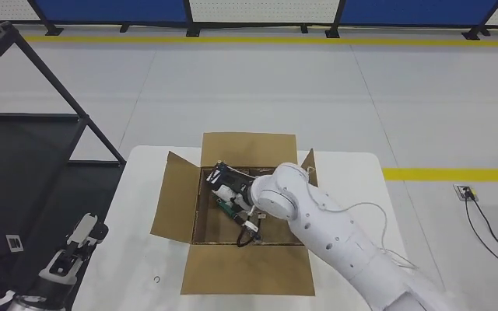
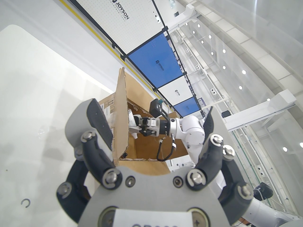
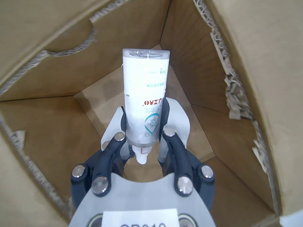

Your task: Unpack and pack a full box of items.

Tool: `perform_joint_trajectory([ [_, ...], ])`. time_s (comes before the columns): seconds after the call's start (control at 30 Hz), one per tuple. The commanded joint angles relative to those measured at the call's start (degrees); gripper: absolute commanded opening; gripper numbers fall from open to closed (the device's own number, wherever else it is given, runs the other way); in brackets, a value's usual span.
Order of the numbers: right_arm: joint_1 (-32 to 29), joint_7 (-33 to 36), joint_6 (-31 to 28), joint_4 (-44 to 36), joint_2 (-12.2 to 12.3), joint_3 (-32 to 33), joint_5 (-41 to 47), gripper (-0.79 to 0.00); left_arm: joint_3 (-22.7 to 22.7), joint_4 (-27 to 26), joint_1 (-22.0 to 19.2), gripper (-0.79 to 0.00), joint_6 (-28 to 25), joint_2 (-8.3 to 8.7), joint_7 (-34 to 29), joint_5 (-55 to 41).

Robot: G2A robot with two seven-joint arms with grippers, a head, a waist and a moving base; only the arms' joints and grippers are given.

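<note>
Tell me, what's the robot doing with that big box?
The robot's right gripper is reaching down inside the open cardboard box, with its fingers shut on a white bottle. The bottle's cap end is near the wrist. The left gripper is off to the side, near the white table's edge, open and holding nothing. One picture can't show whether the bottle is going in or coming out.
</note>
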Motion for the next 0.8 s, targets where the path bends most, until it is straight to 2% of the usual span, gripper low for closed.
perform_joint_trajectory([
  [0.0, -4.3, 3.6, 1.6, -9.9, 1.9, 3.9, -2.1, -0.785, 0.0, 0.0, 0.0, 0.000, 0.0, 0.00, 0.0, 0.0],
  [0.17, -13.0, 8.7, 4.7, -26.9, 4.8, 11.5, -6.5, -0.785, 0.0, 0.0, 0.0, 0.000, 0.0, 0.00, 0.0, 0.0],
  [0.37, -19.9, 13.3, 11.3, -40.4, 6.5, 17.8, -13.6, -0.785, 0.0, 0.0, 0.0, 0.000, 0.0, 0.00, 0.0, 0.0],
  [0.6, -28.4, 17.5, 15.5, -49.8, 8.1, 26.6, -19.1, -0.785, 0.0, 0.0, 0.0, 0.000, 0.0, 0.00, 0.0, 0.0],
  [0.77, -35.3, 16.3, 16.9, -53.6, 9.0, 33.7, -17.9, -0.785, 0.0, 0.0, 0.0, 0.000, 0.0, 0.00, 0.0, 0.0],
])
